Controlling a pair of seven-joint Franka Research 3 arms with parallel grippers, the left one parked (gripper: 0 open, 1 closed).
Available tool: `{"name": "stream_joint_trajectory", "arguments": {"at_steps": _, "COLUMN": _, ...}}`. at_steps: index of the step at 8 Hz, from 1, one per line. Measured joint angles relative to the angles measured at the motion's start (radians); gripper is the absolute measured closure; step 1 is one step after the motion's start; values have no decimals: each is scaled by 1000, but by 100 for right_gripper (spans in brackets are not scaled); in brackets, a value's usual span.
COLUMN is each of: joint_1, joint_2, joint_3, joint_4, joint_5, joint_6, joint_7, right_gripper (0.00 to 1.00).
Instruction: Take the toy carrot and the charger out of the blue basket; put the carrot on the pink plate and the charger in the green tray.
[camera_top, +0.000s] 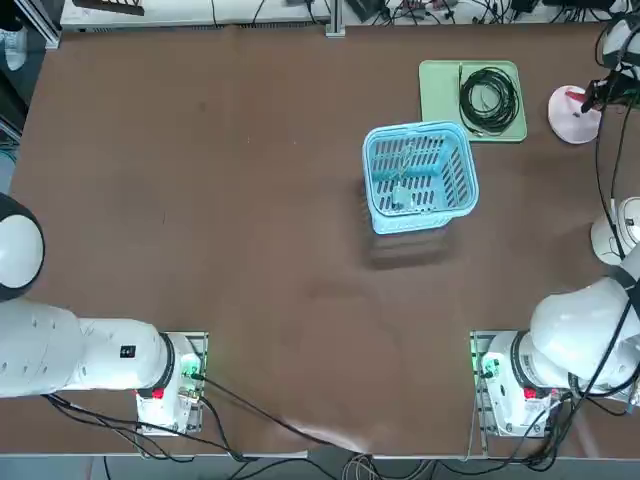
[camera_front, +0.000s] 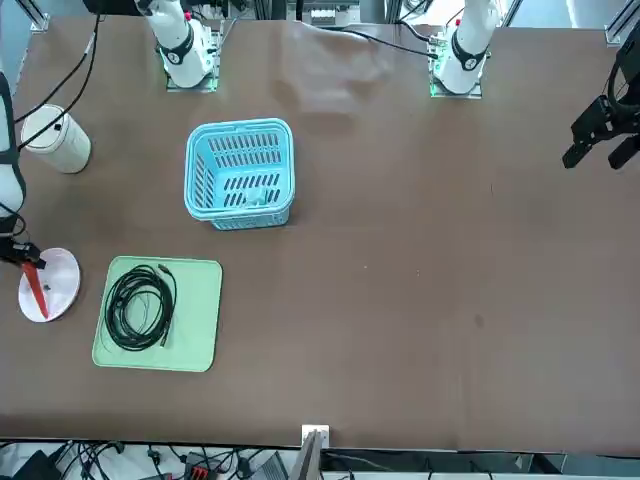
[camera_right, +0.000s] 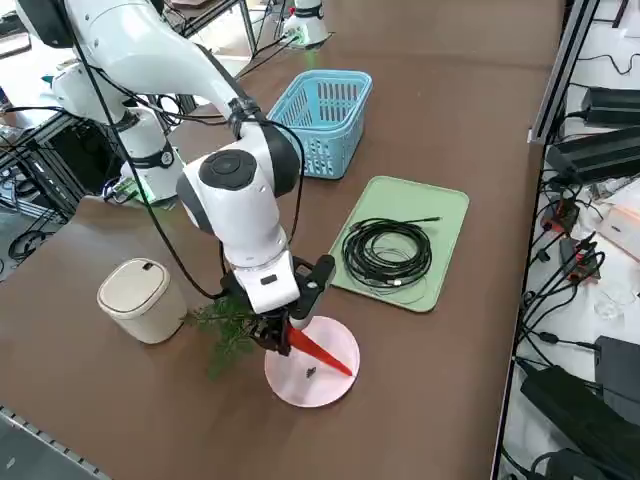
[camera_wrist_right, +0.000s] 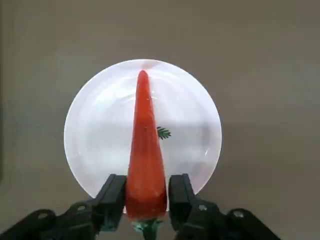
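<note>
My right gripper (camera_wrist_right: 146, 192) hovers low over the pink plate (camera_wrist_right: 100, 125), shut on the thick end of the toy carrot (camera_wrist_right: 145, 150). The red-orange carrot (camera_right: 322, 353) slants down, its tip resting on the plate (camera_right: 310, 388), and its green tuft (camera_right: 225, 330) sticks out behind the fingers. In the front view the carrot (camera_front: 36, 285) lies across the plate (camera_front: 62, 290). The blue basket (camera_top: 455, 185) stands mid-table, and the pale charger (camera_top: 400, 192) lies on its slatted floor. The green tray (camera_top: 440, 95) sits between basket and plate.
A black coiled cable (camera_top: 490, 100) lies in the green tray. A white cylindrical bin (camera_right: 140, 298) stands on the table beside my right arm, near the plate. The table's right edge runs some way off from the plate and tray.
</note>
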Motion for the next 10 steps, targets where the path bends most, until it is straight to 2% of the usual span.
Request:
{"name": "stream_joint_trajectory", "arguments": {"at_steps": 1, "joint_1": 0, "joint_2": 0, "joint_3": 1, "joint_4": 0, "joint_5": 0, "joint_6": 0, "joint_7": 0, "right_gripper": 40}}
{"name": "stream_joint_trajectory", "arguments": {"at_steps": 5, "joint_1": 0, "joint_2": -1, "joint_3": 4, "joint_4": 1, "joint_5": 0, "joint_6": 0, "joint_7": 0, "right_gripper": 9}}
{"name": "stream_joint_trajectory", "arguments": {"at_steps": 8, "joint_1": 6, "joint_2": -25, "joint_3": 16, "joint_4": 13, "joint_5": 1, "joint_6": -41, "joint_7": 7, "right_gripper": 4}}
{"name": "stream_joint_trajectory", "arguments": {"at_steps": 10, "joint_1": 39, "joint_2": -107, "joint_3": 25, "joint_4": 29, "joint_5": 1, "joint_6": -203, "joint_7": 73, "right_gripper": 2}}
